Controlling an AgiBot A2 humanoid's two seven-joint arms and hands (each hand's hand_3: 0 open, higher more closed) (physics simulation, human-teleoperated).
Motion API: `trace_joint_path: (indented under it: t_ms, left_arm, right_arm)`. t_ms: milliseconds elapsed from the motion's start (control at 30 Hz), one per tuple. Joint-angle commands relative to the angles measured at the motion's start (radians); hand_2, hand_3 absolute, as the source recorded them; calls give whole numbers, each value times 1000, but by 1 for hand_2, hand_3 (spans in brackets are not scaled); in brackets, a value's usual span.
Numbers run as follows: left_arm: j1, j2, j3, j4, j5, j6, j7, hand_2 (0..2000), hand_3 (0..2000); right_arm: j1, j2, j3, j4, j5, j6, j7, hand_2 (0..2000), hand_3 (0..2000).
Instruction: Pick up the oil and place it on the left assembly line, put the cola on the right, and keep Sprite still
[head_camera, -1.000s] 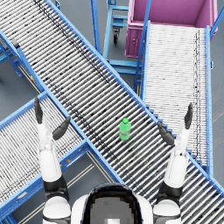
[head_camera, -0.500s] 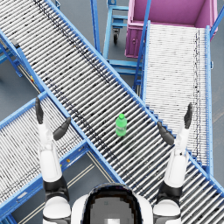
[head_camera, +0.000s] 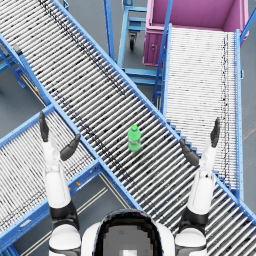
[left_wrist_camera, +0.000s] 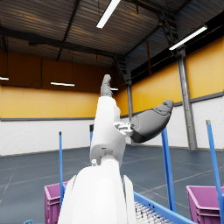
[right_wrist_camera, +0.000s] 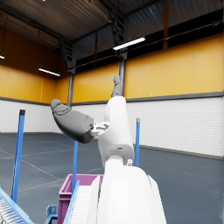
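Note:
A green Sprite bottle (head_camera: 134, 138) lies on the rollers of the long diagonal conveyor (head_camera: 90, 90), between my two arms. My left hand (head_camera: 54, 140) is raised over the left assembly line (head_camera: 25, 170), fingers apart and holding nothing. My right hand (head_camera: 202, 145) is raised near the edge of the right assembly line (head_camera: 200, 85), also spread and empty. In the left wrist view my left hand (left_wrist_camera: 131, 118) points up into the hall; in the right wrist view my right hand (right_wrist_camera: 94, 120) does the same. No oil or cola shows in any view.
A purple bin (head_camera: 195, 20) stands at the far end of the right line. Blue frame rails (head_camera: 107, 30) run between the conveyors, with grey floor (head_camera: 15, 100) in the gaps. Purple bins (left_wrist_camera: 203, 203) and blue posts (right_wrist_camera: 17, 153) show in the wrist views.
The Sprite bottle has travelled up the diagonal conveyor, away from me and slightly left. Both arms have stayed raised where they were.

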Motion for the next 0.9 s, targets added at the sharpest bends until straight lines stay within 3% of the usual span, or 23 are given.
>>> trace_joint_path:
  t_ms: [33, 467, 900]
  left_arm:
    - [23, -5, 2, 1, 0, 0, 0, 0, 0]
    - [-13, -2, 12, 5, -16, 3, 3, 0, 0]
    - [-119, -81, 183, 41, -267, 52, 52, 0, 0]
  right_arm:
    - [18, 7, -1, 11, 0, 0, 0, 0, 0]
    - [-6, 2, 13, -8, -15, 3, -3, 0, 0]
    - [-56, 70, 211, -67, -244, 52, -53, 0, 0]
